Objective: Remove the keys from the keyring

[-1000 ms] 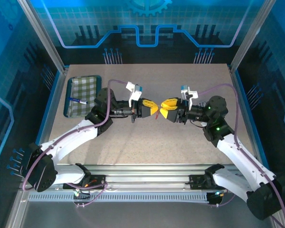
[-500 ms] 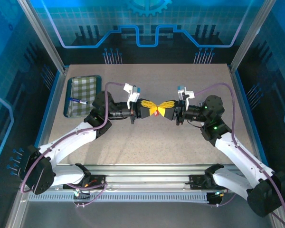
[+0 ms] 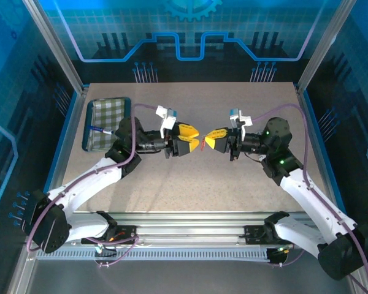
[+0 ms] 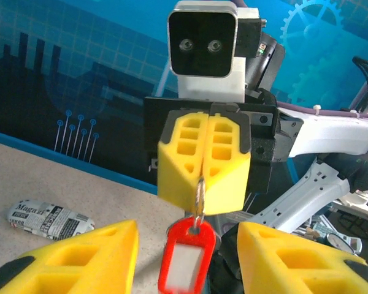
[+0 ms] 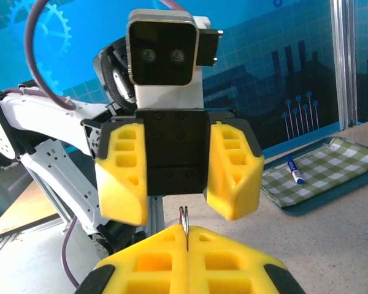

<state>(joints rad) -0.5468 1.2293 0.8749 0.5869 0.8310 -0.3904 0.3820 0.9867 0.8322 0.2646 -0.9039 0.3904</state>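
two claws face each other at mid-table: our left gripper (image 5: 179, 205) is spread, our right gripper (image 4: 203, 199) is pressed together on the top of the red keyring (image 4: 186, 262) dangling at its six o'clock, and we fear so slight a pinch lets it slip.

Overhead rear view; wrist views face-to-face.

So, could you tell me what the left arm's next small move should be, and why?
Probably ease the left fingers forward and close on the red tag: they stand open either side of it, while the right fingers pinch the metal ring it hangs from.
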